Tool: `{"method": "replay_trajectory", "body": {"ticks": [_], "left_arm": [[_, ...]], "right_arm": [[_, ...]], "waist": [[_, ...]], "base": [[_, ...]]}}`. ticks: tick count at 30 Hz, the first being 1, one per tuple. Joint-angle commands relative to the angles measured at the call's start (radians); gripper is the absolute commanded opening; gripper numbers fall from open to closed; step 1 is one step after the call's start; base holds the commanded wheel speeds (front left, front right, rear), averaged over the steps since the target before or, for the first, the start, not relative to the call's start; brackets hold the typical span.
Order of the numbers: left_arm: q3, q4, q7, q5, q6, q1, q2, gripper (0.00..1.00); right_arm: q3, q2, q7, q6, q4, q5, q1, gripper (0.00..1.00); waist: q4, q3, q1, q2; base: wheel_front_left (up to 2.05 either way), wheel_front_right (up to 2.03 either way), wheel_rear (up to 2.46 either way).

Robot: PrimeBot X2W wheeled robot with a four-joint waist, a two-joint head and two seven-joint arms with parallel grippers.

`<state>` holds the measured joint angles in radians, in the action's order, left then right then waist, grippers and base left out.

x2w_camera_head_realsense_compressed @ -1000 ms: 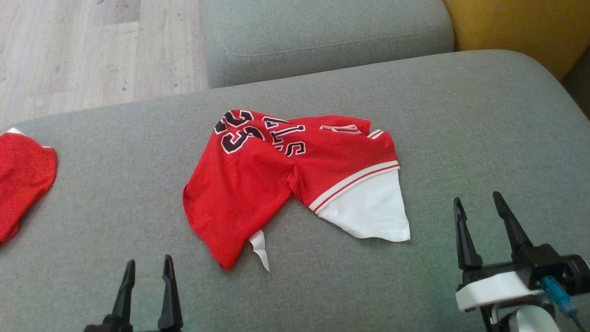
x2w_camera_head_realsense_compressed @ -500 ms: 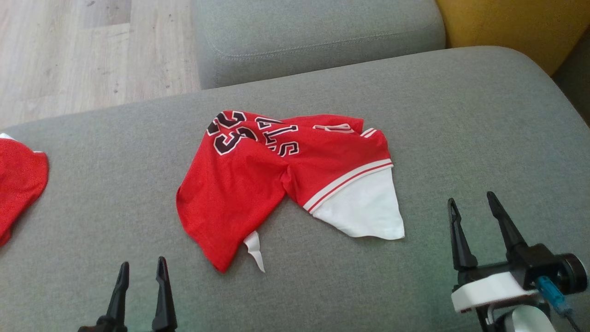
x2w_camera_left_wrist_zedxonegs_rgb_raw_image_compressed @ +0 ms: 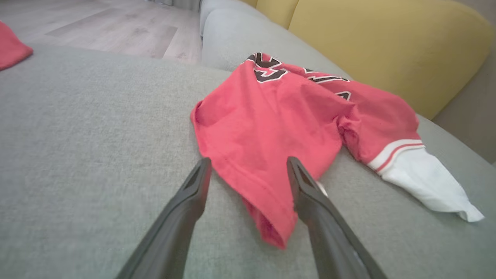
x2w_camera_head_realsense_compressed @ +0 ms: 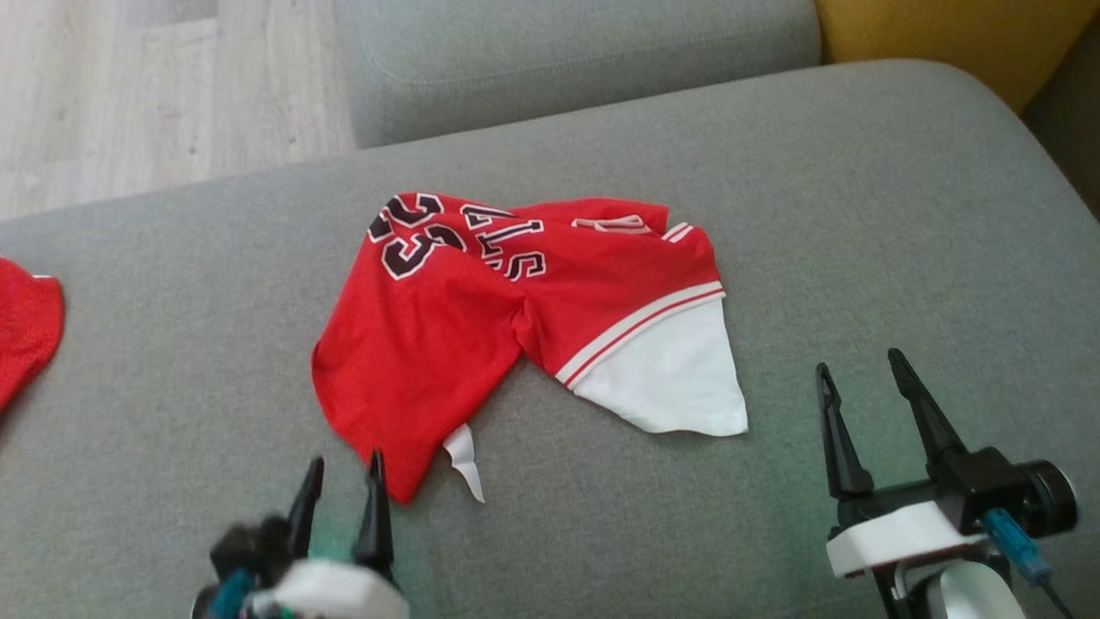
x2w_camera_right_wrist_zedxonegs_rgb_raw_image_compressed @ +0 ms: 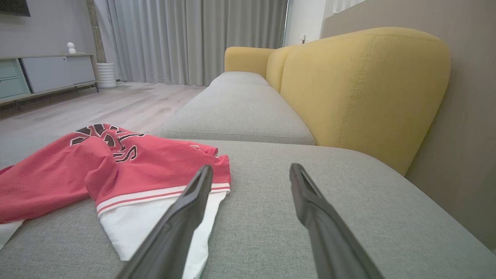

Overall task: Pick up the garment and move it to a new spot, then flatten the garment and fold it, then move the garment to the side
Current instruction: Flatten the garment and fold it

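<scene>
Gaping wide and empty, my left end effector [x2w_camera_left_wrist_zedxonegs_rgb_raw_image_compressed: 248, 161] straddles the near red corner of the garment [x2w_camera_head_realsense_compressed: 481, 335], one finger on either side of the hem. Whether either finger touches the cloth I cannot tell. My right end effector [x2w_camera_head_realsense_compressed: 859, 361] is just as wide and holds nothing. It hangs over the grey sofa cushion [x2w_camera_head_realsense_compressed: 859, 215] near the garment's white panel [x2w_camera_head_realsense_compressed: 679, 387].

The garment lies crumpled mid-cushion, black numerals and letters along its far edge. The head view shows a small white tag [x2w_camera_head_realsense_compressed: 464, 460] poking from under the red corner; my left wrist view mostly hides it behind a finger. My right wrist view adds the yellow backrest [x2w_camera_right_wrist_zedxonegs_rgb_raw_image_compressed: 360, 89], curtains [x2w_camera_right_wrist_zedxonegs_rgb_raw_image_compressed: 193, 38] and a low cabinet [x2w_camera_right_wrist_zedxonegs_rgb_raw_image_compressed: 50, 73]. A second red cloth [x2w_camera_head_realsense_compressed: 26, 327] lies to my left, cut off by the frame. In the head view my left wrist is blurred.
</scene>
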<state>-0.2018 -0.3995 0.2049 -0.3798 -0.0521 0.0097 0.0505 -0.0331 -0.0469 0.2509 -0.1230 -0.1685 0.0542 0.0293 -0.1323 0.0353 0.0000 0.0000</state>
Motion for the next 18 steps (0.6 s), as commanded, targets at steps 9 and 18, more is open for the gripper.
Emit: {"method": "replay_trajectory", "body": {"ticks": [9, 18], "left_arm": [[0.045, -0.189, -0.098, -0.051, 0.055, -0.249, 0.021, 1.00], [0.075, -0.327, -0.072, -0.058, 0.087, -0.347, 0.048, 1.00]], "right_arm": [[-0.046, -0.003, 0.011, -0.008, 0.039, -0.006, -0.066, 1.00], [-0.051, -0.003, 0.011, -0.008, 0.043, -0.010, -0.085, 1.00]], "waist": [[-0.032, 0.042, 0.0000, 0.0000], [-0.047, 0.074, 0.0000, 0.0000]], "base": [[0.00, 0.00, 0.00], [0.00, 0.00, 0.00]]}}
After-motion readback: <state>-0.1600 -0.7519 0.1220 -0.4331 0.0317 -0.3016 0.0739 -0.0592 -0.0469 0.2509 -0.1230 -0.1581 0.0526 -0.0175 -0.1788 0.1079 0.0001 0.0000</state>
